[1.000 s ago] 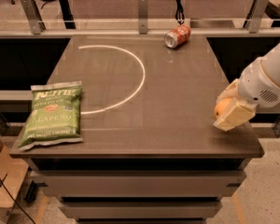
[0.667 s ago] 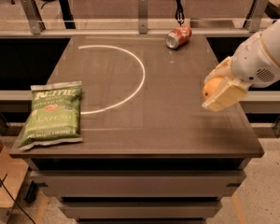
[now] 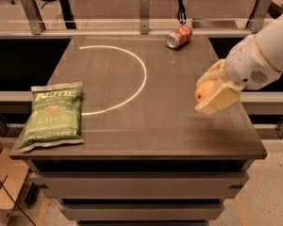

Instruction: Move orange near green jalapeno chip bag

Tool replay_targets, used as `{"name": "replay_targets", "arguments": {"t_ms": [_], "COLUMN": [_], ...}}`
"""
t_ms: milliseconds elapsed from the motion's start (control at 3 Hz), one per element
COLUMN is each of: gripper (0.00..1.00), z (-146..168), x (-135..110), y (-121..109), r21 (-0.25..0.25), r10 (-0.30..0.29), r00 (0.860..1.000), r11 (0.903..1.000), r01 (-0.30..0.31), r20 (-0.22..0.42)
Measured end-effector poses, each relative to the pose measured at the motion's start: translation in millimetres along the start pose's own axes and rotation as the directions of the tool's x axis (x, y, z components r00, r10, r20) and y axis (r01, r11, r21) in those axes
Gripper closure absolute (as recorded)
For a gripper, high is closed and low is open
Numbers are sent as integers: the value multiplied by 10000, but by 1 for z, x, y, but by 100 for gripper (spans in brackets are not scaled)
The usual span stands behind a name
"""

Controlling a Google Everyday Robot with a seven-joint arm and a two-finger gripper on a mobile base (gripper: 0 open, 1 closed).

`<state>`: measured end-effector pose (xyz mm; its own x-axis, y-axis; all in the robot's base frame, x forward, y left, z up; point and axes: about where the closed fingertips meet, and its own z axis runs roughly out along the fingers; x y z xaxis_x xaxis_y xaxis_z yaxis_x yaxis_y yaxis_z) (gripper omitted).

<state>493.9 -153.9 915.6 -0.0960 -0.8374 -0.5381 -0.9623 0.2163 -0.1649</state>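
The orange (image 3: pixel 203 91) is held between the tan fingers of my gripper (image 3: pixel 211 91), lifted above the right part of the dark table (image 3: pixel 146 126). The gripper is shut on it and the white arm reaches in from the right edge. The green jalapeno chip bag (image 3: pixel 53 115) lies flat at the table's front left corner, far to the left of the orange.
A red-orange soda can (image 3: pixel 179 36) lies on its side at the table's back right. A white arc (image 3: pixel 132 79) is marked on the tabletop. Metal rails and posts run behind the table. A wooden piece (image 3: pixel 0 173) stands at the lower left.
The gripper with the orange has risen and moved left and away from the table's right front edge, toward the middle of the right side.
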Motion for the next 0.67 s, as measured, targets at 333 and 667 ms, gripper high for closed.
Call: {"name": "replay_targets", "arguments": {"t_ms": [333, 667], "gripper": [100, 100], "z": [25, 51], "x": [-35, -78], "y": [16, 34], "r21": [-779, -1520], "r10": [-353, -546], "r00": [9921, 9650], "r11": [9960, 9837], "r01": [449, 961], "r20": [1201, 2564]}}
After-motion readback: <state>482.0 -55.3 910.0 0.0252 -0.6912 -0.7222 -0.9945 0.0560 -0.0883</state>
